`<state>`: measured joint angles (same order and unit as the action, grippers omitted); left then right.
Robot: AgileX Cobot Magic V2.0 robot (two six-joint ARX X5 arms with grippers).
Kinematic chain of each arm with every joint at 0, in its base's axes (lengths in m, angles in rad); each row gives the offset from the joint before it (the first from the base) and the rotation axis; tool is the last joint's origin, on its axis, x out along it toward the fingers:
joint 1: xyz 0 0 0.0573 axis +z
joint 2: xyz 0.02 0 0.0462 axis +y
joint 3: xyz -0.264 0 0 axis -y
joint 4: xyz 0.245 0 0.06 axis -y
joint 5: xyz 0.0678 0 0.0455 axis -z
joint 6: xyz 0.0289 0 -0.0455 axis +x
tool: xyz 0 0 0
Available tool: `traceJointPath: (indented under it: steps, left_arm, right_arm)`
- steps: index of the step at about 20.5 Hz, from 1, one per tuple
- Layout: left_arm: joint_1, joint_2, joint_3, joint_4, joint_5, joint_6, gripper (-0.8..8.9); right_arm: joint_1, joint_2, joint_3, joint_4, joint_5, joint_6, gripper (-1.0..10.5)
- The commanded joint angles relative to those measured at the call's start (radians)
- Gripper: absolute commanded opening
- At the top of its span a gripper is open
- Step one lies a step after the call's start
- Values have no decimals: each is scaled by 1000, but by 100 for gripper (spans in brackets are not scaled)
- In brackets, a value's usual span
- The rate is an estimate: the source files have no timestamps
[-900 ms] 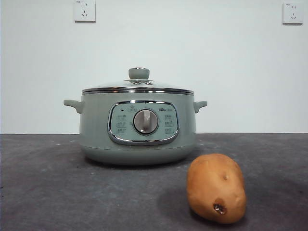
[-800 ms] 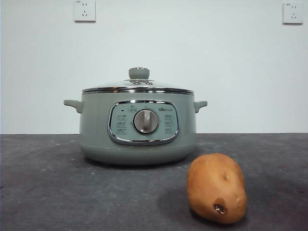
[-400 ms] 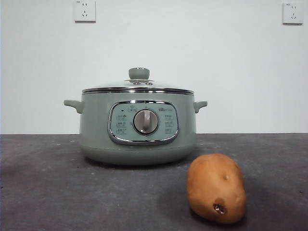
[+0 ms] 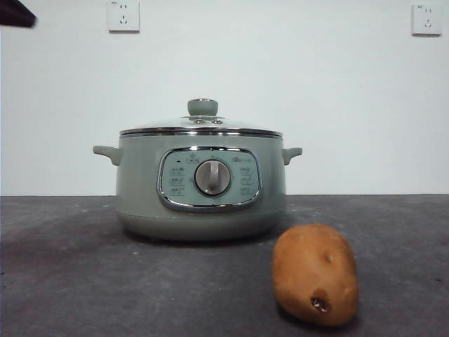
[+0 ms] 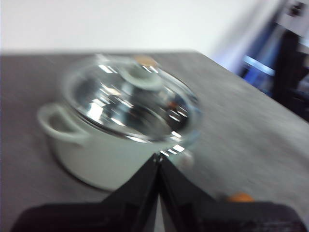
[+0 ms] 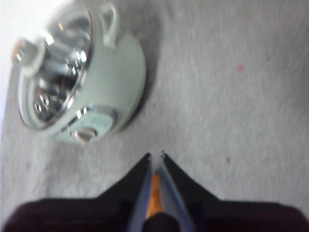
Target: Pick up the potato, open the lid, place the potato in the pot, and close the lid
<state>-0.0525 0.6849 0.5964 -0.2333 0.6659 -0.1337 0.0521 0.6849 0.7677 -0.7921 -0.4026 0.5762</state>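
Potato (image 4: 315, 274) lying on its side on the dark, grainy table (image 4: 70, 281), nearest the front camera, a bit to the right of and in front of the pot (image 4: 200, 184), not touching it. Oval, smooth golden-brown skin, one dark pitted spot low on the near end.

Pot squat and round, matte sage green, stubby little handle on each side, chrome-framed panel with a silver dial (image 4: 212, 177) dead center. Lid (image 4: 201, 128) sitting closed on top: shallow glass dome, shiny steel rim, small green knob (image 4: 202, 107). Reflections all over the glass in both wrist views, though both are pretty blurry.

Left gripper (image 5: 158, 159) hanging above the table beside the pot, black jaws pressed tip to tip, holding nothing. Right gripper (image 6: 155, 157) also up in the air, looking down at the pot from the panel side, jaws nearly together with just a thin slit between, nothing pinched. Only a black tip of one arm (image 4: 15, 12) poking in at the top left corner of the front view.

Plain white wall behind, two white sockets (image 4: 123, 15) up high.
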Motion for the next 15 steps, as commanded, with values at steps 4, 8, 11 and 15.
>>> traceJointPath:
  steps: [4, 8, 11, 15]
  left_arm:
    - [-2, 106, 59, -55, 13, -22, -5]
    - [-2, 144, 69, -69, 15, 12, -5]
    - [-2, 150, 69, -100, 14, 16, -4]
    - [-1, 151, 69, -146, 12, 56, -4]
  right_arm:
    - [55, 183, 102, -104, -32, -112, 260]
    - [227, 335, 160, -127, 42, -104, 294]
    - [396, 444, 187, -125, 190, -44, 296]
    - [571, 587, 213, -79, 237, -6, 662]
